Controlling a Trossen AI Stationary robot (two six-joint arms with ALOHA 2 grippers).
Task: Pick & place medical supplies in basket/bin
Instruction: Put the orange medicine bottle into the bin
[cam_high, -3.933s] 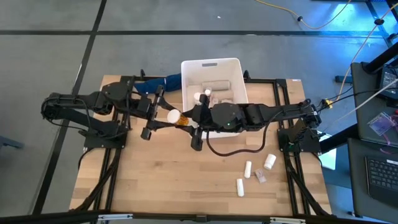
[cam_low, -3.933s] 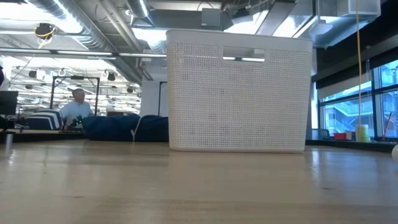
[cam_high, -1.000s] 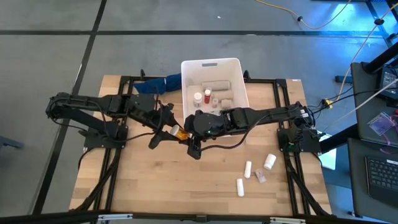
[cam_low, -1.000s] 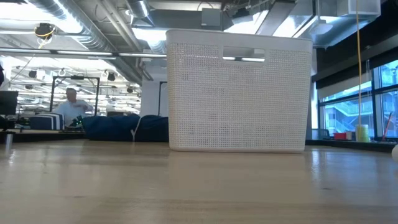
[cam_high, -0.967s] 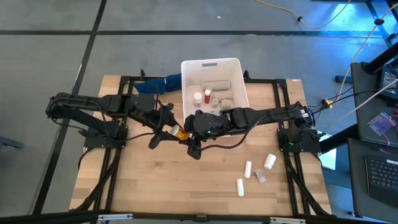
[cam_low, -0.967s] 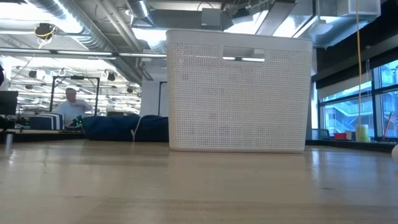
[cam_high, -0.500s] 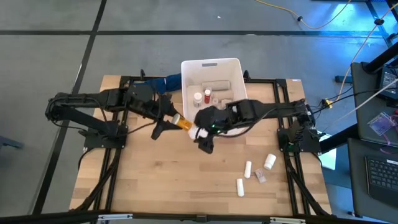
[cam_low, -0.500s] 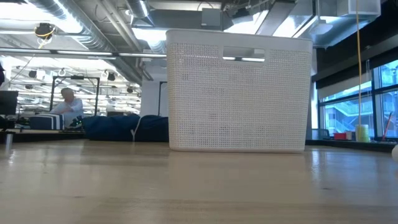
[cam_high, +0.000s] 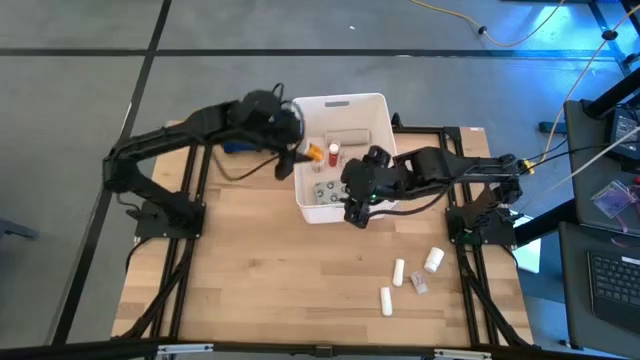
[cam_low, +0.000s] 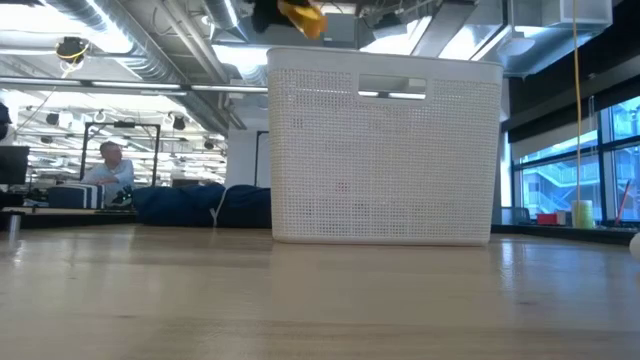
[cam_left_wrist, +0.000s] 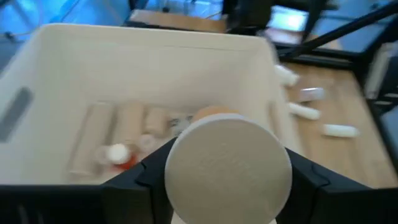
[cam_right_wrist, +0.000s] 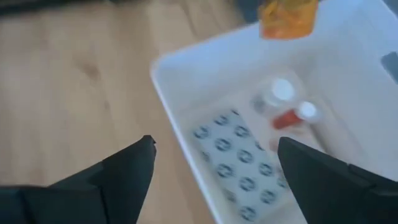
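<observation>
The white bin (cam_high: 340, 99) stands at the table's far middle and holds beige rolls (cam_left_wrist: 118, 134), a red bottle (cam_right_wrist: 289, 117), a white bottle (cam_right_wrist: 278, 92) and a grey blister pack (cam_right_wrist: 239, 155). My left gripper (cam_high: 300, 156) hangs over the bin's left rim, shut on an orange pill bottle (cam_high: 314, 152) with a white cap (cam_left_wrist: 229, 168). The low view shows that bottle (cam_low: 302, 15) above the rim. My right gripper (cam_high: 352, 212) stands open over the bin's near wall with nothing between its fingers (cam_right_wrist: 124, 168). My left gripper pinches the orange bottle at its capped end (cam_left_wrist: 177, 171) between its two fingers. The fingers come slanting down from the table's left. The bottle lies along them, cap toward the wrist and orange body (cam_left_wrist: 214, 114) pointing out. It is lifted clear above the bin's inside.
On the wood at the near right lie loose supplies: two white tubes (cam_high: 398, 270) (cam_high: 385, 298), a white bottle (cam_high: 433, 260) and a small pack (cam_high: 420, 285). A dark blue cloth (cam_low: 200, 205) lies left of the bin. A person sits in the room beyond the table (cam_low: 110, 160).
My left gripper has carried the orange bottle down from the table's middle toward the far edge, and it now hangs over the bin's left rim. My right gripper has drawn away from the bottle, toward the right and far side, to the bin's near wall.
</observation>
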